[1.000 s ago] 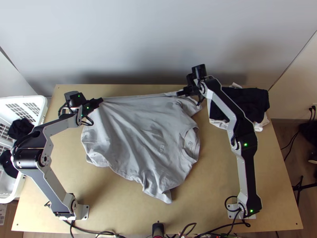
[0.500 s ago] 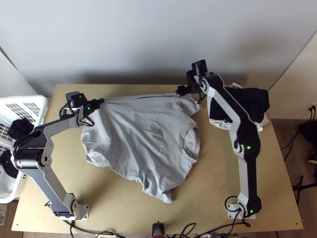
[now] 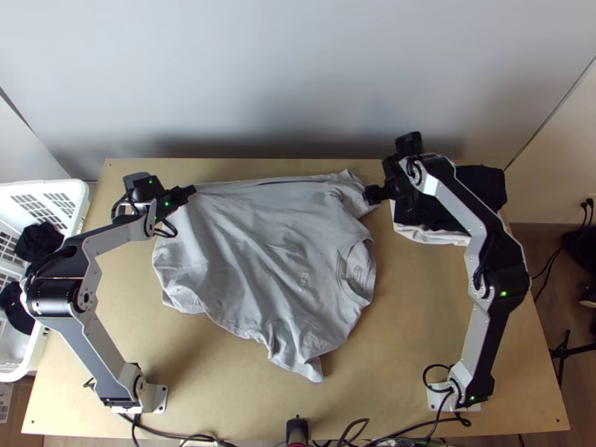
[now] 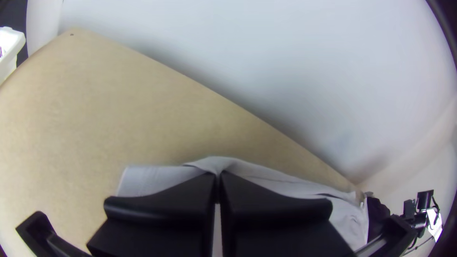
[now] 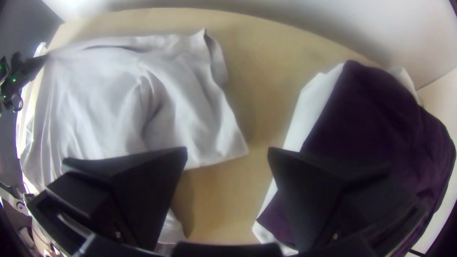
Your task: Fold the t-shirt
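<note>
A pale wall (image 3: 298, 74) backs the wooden table (image 3: 410, 335), above brown floor (image 3: 527, 242).

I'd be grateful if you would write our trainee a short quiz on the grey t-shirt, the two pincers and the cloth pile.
1. True or false: the left black two-fingered pincer is shut on the light grey cloth t-shirt at its far edge.
2. Choose one. The right black two-fingered pincer is: A) shut on the collar; B) open; C) shut on a sleeve.
3. Fill in: in the top view, the pile of dark and white cloth lies to the ____ of the t-shirt.
Key: 1 true; 2 B; 3 right.
</note>
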Robot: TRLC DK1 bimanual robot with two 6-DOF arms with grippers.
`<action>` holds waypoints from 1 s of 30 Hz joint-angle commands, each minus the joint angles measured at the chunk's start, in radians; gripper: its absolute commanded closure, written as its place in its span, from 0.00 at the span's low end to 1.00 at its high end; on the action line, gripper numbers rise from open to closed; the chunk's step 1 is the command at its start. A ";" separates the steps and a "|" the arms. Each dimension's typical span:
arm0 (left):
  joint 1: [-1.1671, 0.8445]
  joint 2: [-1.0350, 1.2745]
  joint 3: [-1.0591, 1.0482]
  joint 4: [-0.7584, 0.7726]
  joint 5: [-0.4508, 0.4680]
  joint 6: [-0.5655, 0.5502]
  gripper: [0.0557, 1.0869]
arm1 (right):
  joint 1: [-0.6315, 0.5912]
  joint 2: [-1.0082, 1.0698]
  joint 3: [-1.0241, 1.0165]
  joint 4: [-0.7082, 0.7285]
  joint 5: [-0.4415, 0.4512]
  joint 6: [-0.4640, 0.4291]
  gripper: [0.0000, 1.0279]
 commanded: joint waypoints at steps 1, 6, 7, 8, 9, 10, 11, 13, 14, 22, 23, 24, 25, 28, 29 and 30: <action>0.000 0.001 -0.001 -0.001 0.002 0.000 0.97 | -0.023 0.003 -0.066 0.044 -0.071 -0.021 0.24; 0.000 0.001 -0.001 -0.001 0.002 0.000 0.97 | -0.020 0.078 0.010 0.049 -0.073 -0.023 0.24; 0.000 0.002 -0.001 0.001 0.002 0.000 0.97 | -0.020 0.094 0.030 0.049 -0.073 -0.023 0.24; 0.002 0.001 -0.003 -0.001 0.002 -0.003 0.97 | -0.020 0.109 0.050 0.049 -0.073 -0.023 0.24; 0.002 0.001 -0.003 -0.001 0.002 -0.003 0.97 | -0.020 0.121 0.067 0.049 -0.073 -0.023 0.24; 0.002 0.001 -0.003 -0.001 0.002 -0.003 0.97 | -0.020 0.137 0.085 0.049 -0.073 -0.023 0.24; 0.002 0.001 -0.003 -0.001 0.002 -0.003 0.97 | -0.020 0.150 0.099 0.047 -0.073 -0.023 0.24; 0.004 0.001 -0.003 -0.001 0.002 -0.005 0.97 | -0.021 0.172 0.122 0.047 -0.073 -0.023 0.24; 0.004 0.001 -0.004 0.001 0.002 -0.006 0.97 | -0.023 0.183 0.131 0.049 -0.073 -0.024 0.29; 0.004 0.001 -0.004 -0.001 0.002 -0.008 0.97 | -0.027 0.221 0.185 0.047 -0.083 -0.012 0.96; 0.004 0.001 -0.004 0.001 0.002 -0.008 0.97 | -0.026 0.219 0.185 0.046 -0.083 -0.012 0.97; 0.004 0.001 -0.004 -0.001 0.002 -0.008 0.97 | -0.026 0.215 0.184 0.043 -0.083 -0.015 0.97; 0.004 0.001 -0.004 0.001 0.002 -0.009 0.97 | -0.023 0.206 0.182 0.043 -0.083 -0.017 0.97; 0.005 0.001 -0.006 0.001 0.002 -0.009 0.97 | -0.004 0.157 0.174 0.044 -0.083 -0.026 0.97; 0.005 0.001 -0.006 0.001 0.002 -0.009 0.97 | 0.009 0.138 0.173 0.046 -0.083 -0.030 0.97; 0.005 0.001 -0.006 -0.001 0.002 -0.009 0.97 | 0.025 0.117 0.170 0.044 -0.082 -0.037 0.97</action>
